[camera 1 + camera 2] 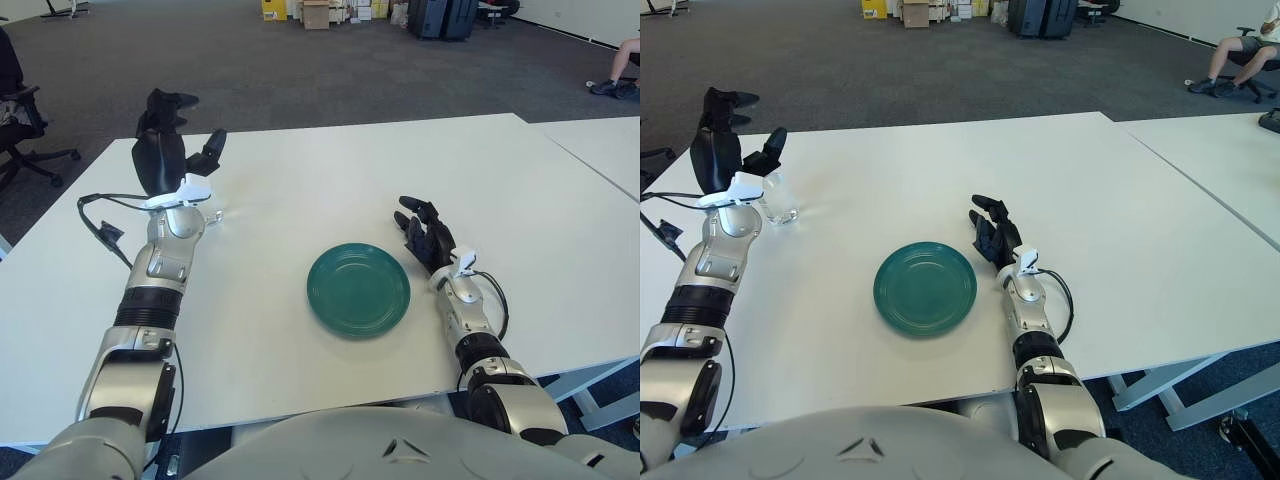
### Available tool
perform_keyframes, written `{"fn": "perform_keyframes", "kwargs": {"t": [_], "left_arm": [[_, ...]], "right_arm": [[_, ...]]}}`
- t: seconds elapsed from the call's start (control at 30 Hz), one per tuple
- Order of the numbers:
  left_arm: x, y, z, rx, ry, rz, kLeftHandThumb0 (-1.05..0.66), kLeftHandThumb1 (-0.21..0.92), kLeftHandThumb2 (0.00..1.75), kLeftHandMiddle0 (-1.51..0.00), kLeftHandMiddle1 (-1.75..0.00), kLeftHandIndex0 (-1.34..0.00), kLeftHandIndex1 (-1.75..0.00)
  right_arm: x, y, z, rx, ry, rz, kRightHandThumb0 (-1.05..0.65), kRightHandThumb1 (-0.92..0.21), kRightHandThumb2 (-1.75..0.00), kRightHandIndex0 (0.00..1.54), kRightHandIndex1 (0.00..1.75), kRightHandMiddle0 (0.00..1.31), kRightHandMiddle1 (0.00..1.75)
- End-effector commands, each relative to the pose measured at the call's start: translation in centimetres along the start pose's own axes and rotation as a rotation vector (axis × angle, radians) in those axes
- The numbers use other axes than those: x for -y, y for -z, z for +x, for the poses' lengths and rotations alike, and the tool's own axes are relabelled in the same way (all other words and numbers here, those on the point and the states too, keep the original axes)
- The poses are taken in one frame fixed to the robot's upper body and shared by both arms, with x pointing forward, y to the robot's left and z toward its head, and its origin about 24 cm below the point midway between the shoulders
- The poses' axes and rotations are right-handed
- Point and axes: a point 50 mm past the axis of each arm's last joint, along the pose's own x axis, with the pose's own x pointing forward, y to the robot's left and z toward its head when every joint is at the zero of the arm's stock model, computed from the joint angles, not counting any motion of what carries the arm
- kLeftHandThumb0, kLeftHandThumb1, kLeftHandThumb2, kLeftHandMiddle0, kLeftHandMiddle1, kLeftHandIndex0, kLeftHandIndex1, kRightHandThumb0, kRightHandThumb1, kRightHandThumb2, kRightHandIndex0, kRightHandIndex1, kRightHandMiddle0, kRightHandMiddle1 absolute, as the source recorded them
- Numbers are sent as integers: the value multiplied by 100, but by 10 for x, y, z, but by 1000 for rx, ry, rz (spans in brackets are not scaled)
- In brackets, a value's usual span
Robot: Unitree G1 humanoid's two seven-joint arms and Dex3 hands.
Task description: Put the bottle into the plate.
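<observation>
Table [300, 190] is white, with our green plate [358, 289] lying flat near its front edge, between our two arms and closer to the right one. Our left hand [165, 155] is raised at the far left part of the table, palm turned inward, fingers [210, 150] spread apart and closed on nothing. The bottle [779, 197], small and clear, stands upright on the table just beside that hand's wrist, on its right side; in the left eye view the hand hides most of it, while the right eye view shows more of it, with its top still hidden behind the hand. We cannot tell whether the wrist touches it. The bottle is well apart from the plate, and the plate holds nothing. Our right hand [425, 235] shows just right of the plate, low over the table, fingers loosely extended forward and holding nothing; we cannot tell whether it touches the surface. A black cable [100, 215] loops out from our left forearm. A second white table [1210, 165] stands to the right, set apart by a narrow gap. Grey carpet [300, 70] lies beyond.
</observation>
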Motion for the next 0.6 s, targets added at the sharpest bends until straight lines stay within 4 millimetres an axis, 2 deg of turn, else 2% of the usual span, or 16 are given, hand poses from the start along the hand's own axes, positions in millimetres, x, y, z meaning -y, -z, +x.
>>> {"fn": "perform_keyframes", "kwargs": {"t": [0.0, 0.1, 0.2, 0.37, 0.57], "left_arm": [[-13, -14, 12, 34, -66, -101, -103, 92, 21, 0, -40, 0, -32], [-20, -22, 13, 54, -111, -142, -104, 92, 22, 0, -29, 0, -14], [-25, -29, 12, 64, -149, -164, -103, 92, 30, 0, -14, 0, -5], [-33, -37, 6, 79, -209, -165, -101, 92, 41, 0, -5, 0, -1], [-36, -39, 9, 98, -327, -209, -97, 92, 53, 0, -2, -2, -1]], "right_arm": [[3, 11, -6, -61, 12, 10, -59, -92, -80, 35, 0, 0, 91], [3, 12, -6, -60, 12, 13, -59, -92, -80, 35, 1, 0, 91], [4, 12, -6, -57, 9, 16, -59, -92, -80, 35, 1, 0, 92], [3, 12, -5, -56, 0, 17, -59, -92, -81, 35, 0, 0, 92], [3, 12, -4, -55, -12, 19, -60, -92, -81, 34, 0, 0, 91]]}}
